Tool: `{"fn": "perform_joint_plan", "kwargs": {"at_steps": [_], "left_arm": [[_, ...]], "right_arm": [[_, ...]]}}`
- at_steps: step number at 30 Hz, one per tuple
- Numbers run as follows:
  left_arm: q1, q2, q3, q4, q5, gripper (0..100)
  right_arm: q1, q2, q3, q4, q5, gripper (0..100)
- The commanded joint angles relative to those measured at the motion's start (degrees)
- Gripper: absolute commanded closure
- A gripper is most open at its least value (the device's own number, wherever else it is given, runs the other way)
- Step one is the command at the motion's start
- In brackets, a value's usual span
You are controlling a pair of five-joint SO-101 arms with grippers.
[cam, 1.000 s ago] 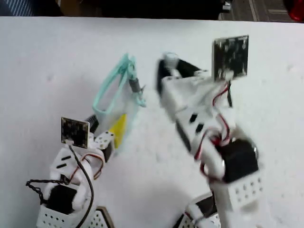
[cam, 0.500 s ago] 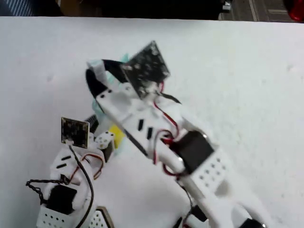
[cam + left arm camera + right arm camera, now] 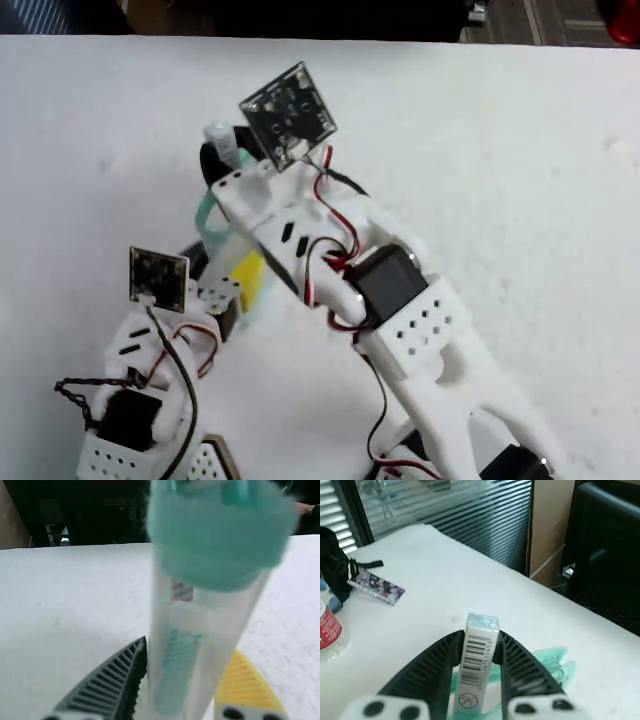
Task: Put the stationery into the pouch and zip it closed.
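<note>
left gripper (image 3: 189,652) is closed on the pouch (image 3: 220,540); its clear wall is pinched between the dark and yellow fingers, with the teal-trimmed end farthest from the wrist. right gripper (image 3: 480,642) is clamped on a small white barcoded stationery box (image 3: 479,665), held upright between the black fingers. in the high view the box is held over the pouch's far end, above the white table (image 3: 520,150). teal trim is seen just beneath the box.
</note>
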Motion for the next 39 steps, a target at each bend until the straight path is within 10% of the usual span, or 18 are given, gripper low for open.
{"fn": "perform_joint_plan", "kwargs": {"at_steps": [1,11,17,27,33,39], "left_arm": [[0.0,-0.6,-1.1,-1.6,-0.6,77],[0.0,-0.6,-1.0,-1.5,-0.6,77],[0.0,-0.6,-1.0,-1.5,-0.6,77],[0.0,-0.6,-1.0,-1.5,-0.6,77],[0.0,-0.6,-1.0,-1.4,-0.6,77],[0.0,-0.6,-1.0,-1.4,-0.6,75]], "right_arm": [[0.7,0.0,1.3,-1.5,0.6,98.1],[0.5,-10.0,13.0,-7.1,0.6,96.9],[0.5,-17.2,16.1,-2.4,0.3,76.6],[0.6,-19.6,11.3,-2.0,0.1,79.1],[0.6,-10.9,7.6,-3.7,0.7,98.5],[-1.5,-2.1,0.4,10.7,8.0,98.2]]}}
